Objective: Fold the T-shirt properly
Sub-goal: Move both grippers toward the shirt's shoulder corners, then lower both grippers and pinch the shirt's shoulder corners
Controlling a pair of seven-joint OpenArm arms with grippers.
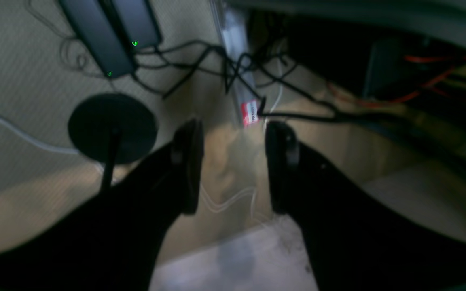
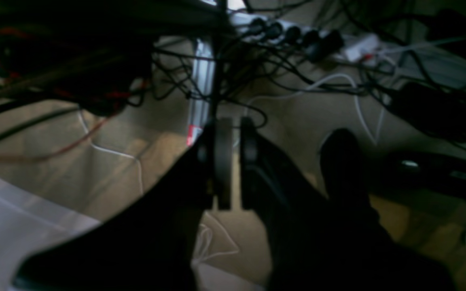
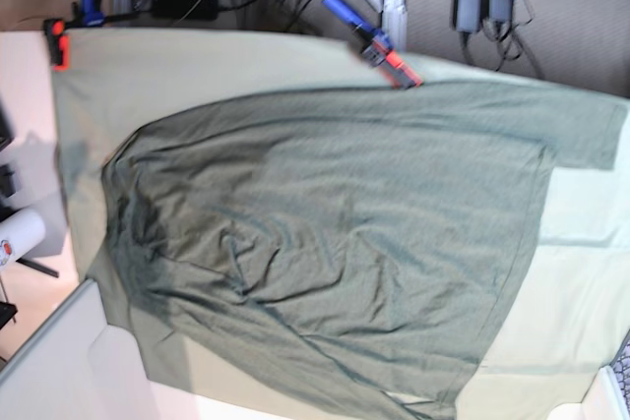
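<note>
Left wrist view: left gripper [image 1: 233, 165] pointed at the floor, jaws well apart, nothing between them, touching nothing; below, blurred cables [image 1: 200, 64], two power bricks [image 1: 111, 34], a round black stand base [image 1: 111, 127]. No shirt in sight here. Right wrist view: right gripper [image 2: 233, 161] also over the floor, jaws nearly together with only a thin slit, nothing pinched in it; beyond, a power strip [image 2: 293, 34] and tangled leads. No cloth here either. Base view: only the tips of both grippers in frame, at the top edge. T-shirt [image 3: 335, 243] spread flat on the tablecloth [image 3: 197, 61], unfolded, covering most of it; one sleeve [image 3: 581, 135] reaching toward the frame's right edge, body wrinkled and bunched toward the frame's left, lower edge running off the bottom of the frame. Clamps [image 3: 379, 46] pinning the tablecloth at the far edge. Judged stage: start of the task, no fold made. Step in hand, by judgement: bring both arms over the table for a first grasp. To do it well: open the right jaws before descending; take two matching points on one long edge of the shirt so the fold line stays straight; pinch shirt fabric only, not the tablecloth under it; lift just enough to clear and lay over evenly; smooth the bunched side first if reachable. Risk: soft knit likely to drag and wrinkle if pulled from one point.
</note>
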